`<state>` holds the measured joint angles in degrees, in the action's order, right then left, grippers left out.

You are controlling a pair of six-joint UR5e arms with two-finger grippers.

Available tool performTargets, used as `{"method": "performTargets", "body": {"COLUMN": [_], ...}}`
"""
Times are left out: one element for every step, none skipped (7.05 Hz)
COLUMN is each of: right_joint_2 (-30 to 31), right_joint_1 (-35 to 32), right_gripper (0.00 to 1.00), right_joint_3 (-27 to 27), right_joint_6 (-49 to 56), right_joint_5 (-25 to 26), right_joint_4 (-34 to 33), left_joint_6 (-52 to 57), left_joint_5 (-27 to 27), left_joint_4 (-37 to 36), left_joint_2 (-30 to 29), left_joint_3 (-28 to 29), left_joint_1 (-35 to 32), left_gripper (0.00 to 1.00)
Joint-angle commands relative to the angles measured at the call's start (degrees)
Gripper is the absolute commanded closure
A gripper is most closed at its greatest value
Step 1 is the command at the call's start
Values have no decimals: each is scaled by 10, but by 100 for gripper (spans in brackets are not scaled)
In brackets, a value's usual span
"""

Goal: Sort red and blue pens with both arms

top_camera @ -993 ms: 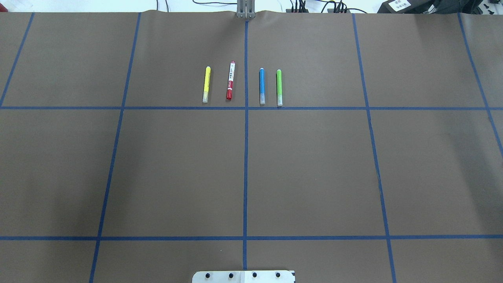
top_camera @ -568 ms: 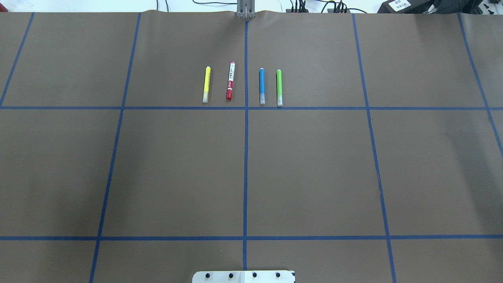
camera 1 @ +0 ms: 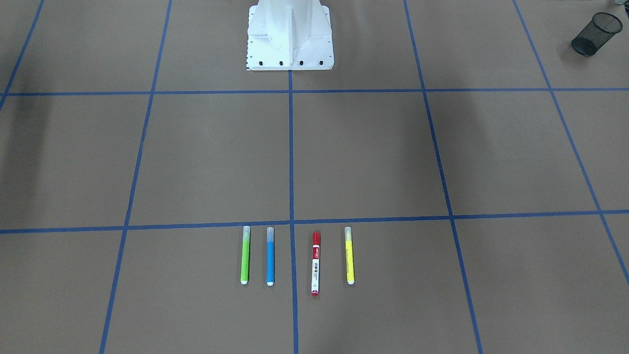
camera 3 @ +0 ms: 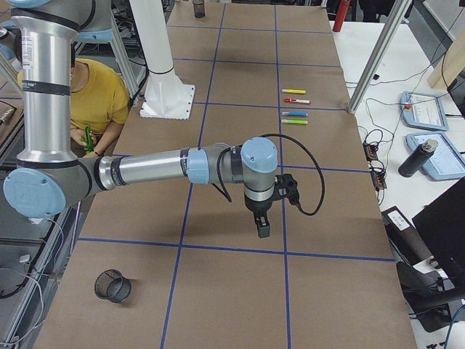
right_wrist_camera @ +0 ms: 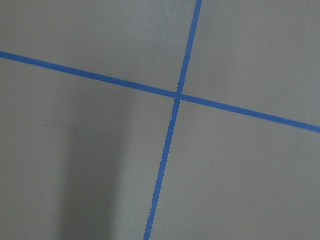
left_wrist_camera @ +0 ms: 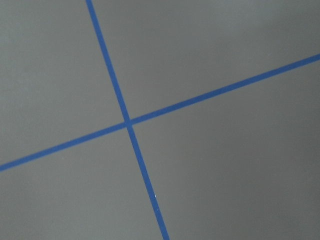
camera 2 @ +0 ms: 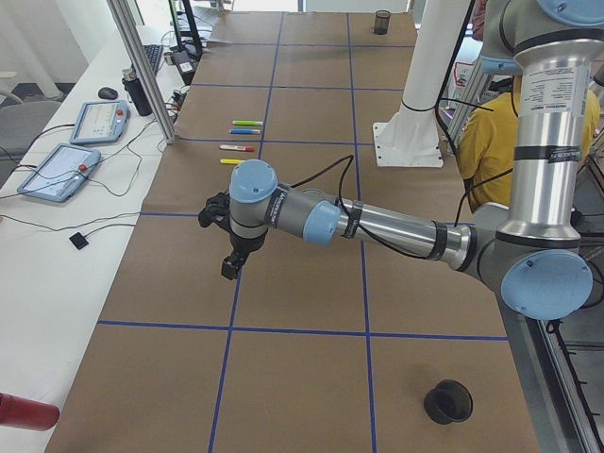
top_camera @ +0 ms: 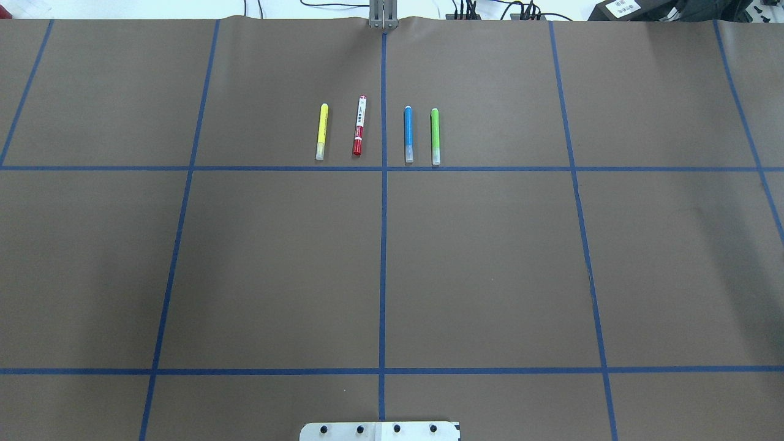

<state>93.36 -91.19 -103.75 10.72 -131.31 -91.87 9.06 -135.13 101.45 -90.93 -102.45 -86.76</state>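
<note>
The thick white-barrelled red-capped marker [top_camera: 359, 125] and the slim blue clear-capped pen [top_camera: 408, 134] lie parallel, one on each side of the blue tape line [top_camera: 383, 245] on the brown table [top_camera: 490, 257]; the black left gripper [camera 2: 229, 267] and the black right gripper [camera 3: 261, 231] hang well apart from them; I cannot tell how wide either one is.

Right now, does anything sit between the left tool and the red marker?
Yes, the yellow pen lies beside the red marker, on the side nearer the left tool, not touching it. Nothing else shows between them.
</note>
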Motion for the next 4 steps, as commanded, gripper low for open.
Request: {"method": "performTargets", "body": {"right_joint_2": [-13,-13,-16,-22], "right_joint_1": [3,3,3,4], "right_gripper": [0,0,0,0], "right_joint_3": [46,55,57,48], "right_joint_6": [-7,-8,-8,-9], "right_joint_5": [-17,-19,-22,-28], "right_joint_4": [115,117,117,120], "left_joint_6": [-17,-71,-147,-184], "left_joint_5": [-18,-46,-55,-51], "left_joint_4": [77,78,80,95], "left_joint_2": [-71,-98,-123,-132], "left_joint_3": [61,90,95,91], "left_joint_1": [3,12,14,50], "left_gripper": [0,0,0,0]}}
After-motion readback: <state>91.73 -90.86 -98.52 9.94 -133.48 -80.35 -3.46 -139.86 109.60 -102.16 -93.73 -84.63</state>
